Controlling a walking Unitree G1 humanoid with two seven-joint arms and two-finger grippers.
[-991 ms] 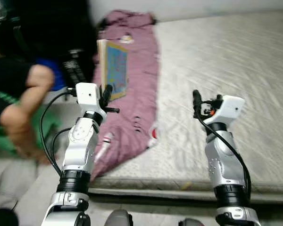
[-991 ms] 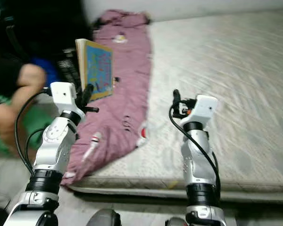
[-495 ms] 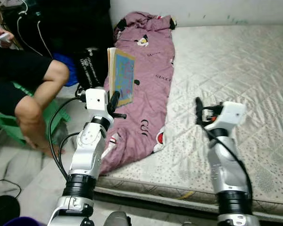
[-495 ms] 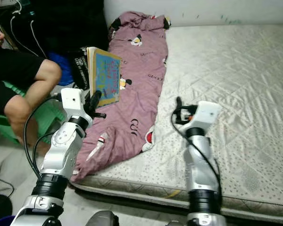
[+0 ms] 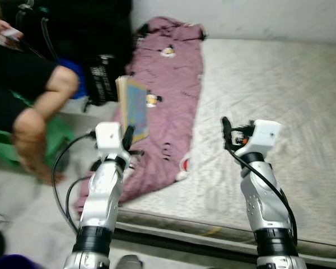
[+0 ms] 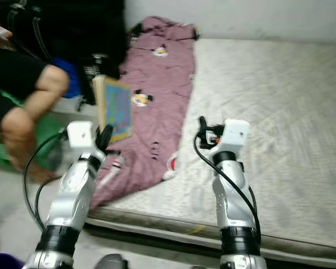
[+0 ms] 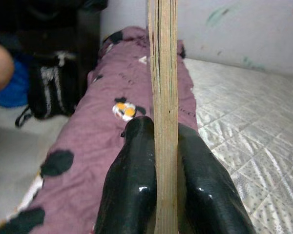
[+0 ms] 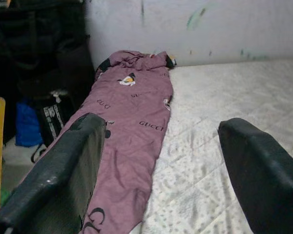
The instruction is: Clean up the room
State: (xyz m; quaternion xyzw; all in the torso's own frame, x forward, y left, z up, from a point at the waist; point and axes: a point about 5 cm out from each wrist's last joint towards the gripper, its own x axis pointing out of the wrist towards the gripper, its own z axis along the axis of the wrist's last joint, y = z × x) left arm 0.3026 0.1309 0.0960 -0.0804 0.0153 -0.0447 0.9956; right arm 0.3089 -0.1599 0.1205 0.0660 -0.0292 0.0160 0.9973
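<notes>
My left gripper [image 5: 128,136] is shut on a thin book [image 5: 133,109] with a blue cover and holds it upright over the left edge of the mattress. In the left wrist view the book's page edges [image 7: 164,97] stand between the two black fingers [image 7: 132,180]. A long purple blanket [image 5: 168,95] with cartoon prints lies along the left side of the grey quilted mattress [image 5: 280,95]. My right gripper [image 5: 226,128] is open and raised over the middle of the mattress, holding nothing. Its fingers [image 8: 63,170] frame the blanket [image 8: 132,112].
A person sits at the left on a green stool [image 5: 42,140], with a bare knee [image 5: 59,84] and foot close to my left arm. A black bag [image 5: 103,78] and a blue item stand between the person and the mattress. A white wall runs behind.
The whole picture has shifted and blurred, so the camera moved. The book stays clamped in my left gripper, now a little lower in view. The right gripper has moved a little.
</notes>
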